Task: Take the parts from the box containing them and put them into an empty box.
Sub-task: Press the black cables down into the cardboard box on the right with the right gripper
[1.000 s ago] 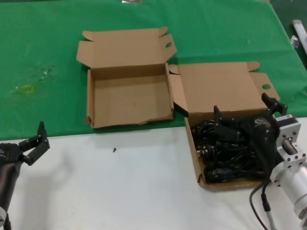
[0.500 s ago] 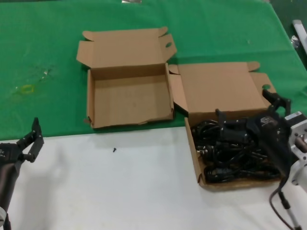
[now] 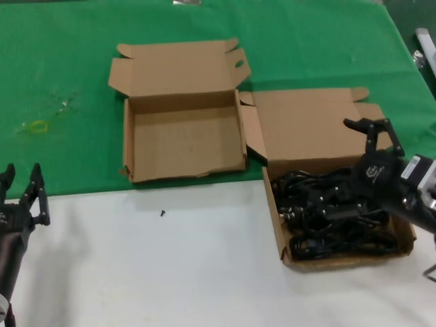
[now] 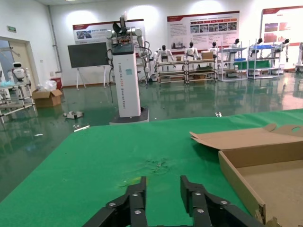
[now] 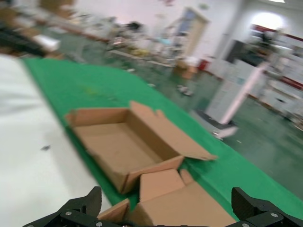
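Observation:
The black coiled power cords (image 3: 334, 212) lie heaped in the right cardboard box (image 3: 274, 218), whose lid (image 3: 306, 122) lies flat behind it. The empty box (image 3: 184, 170), with a wavy front wall, stands left of it; it also shows in the right wrist view (image 5: 118, 142) and the left wrist view (image 4: 236, 175). My right gripper (image 3: 369, 126) is open and empty, raised above the cord box. My left gripper (image 3: 22, 191) is partly closed and empty at the table's near left edge, and shows in the left wrist view (image 4: 162, 189).
A green cloth (image 3: 306, 41) covers the far half of the table and a white surface (image 3: 170, 272) the near half. A small black speck (image 3: 162, 213) lies on the white part. A yellowish mark (image 3: 37, 126) is on the cloth at left.
My right gripper has risen a little and turned to point left over the cord box, holding nothing. My left gripper has stayed nearly in place and partly closed.

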Available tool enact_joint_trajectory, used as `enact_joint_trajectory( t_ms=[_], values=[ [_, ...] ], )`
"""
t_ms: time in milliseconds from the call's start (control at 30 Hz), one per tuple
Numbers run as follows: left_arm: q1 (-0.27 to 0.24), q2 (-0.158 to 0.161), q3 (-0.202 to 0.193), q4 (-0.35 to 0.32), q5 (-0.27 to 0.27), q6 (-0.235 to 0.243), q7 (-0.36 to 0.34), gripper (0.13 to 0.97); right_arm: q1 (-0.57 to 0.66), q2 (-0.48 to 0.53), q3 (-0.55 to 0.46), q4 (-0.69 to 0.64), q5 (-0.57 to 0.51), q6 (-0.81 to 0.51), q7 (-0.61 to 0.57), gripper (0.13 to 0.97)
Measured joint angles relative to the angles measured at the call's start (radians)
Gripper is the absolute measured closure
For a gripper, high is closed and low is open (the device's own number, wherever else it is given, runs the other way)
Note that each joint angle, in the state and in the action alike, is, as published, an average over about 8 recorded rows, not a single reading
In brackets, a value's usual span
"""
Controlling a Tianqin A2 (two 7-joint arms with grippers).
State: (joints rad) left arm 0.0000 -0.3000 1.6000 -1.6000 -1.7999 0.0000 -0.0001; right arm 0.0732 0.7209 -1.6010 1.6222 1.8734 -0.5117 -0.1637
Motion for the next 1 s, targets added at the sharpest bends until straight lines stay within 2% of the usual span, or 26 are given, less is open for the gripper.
enact_joint_trajectory(
  t_ms=[333, 700, 1000],
  values=[
    [0.0, 0.0, 0.0, 0.0, 0.0, 0.0, 0.0, 0.865, 0.197, 0.15, -0.095, -0.092, -0.042, -0.305, -0.157, 0.129],
    [0.0, 0.0, 0.0, 0.0, 0.0, 0.0, 0.0, 0.943, 0.41, 0.223, -0.229, -0.194, -0.145, -0.547, -0.27, 0.129],
    [0.0, 0.0, 0.0, 0.0, 0.0, 0.0, 0.0, 0.953, 0.498, 0.243, -0.298, -0.272, -0.234, -0.632, -0.357, 0.129]
  ],
)
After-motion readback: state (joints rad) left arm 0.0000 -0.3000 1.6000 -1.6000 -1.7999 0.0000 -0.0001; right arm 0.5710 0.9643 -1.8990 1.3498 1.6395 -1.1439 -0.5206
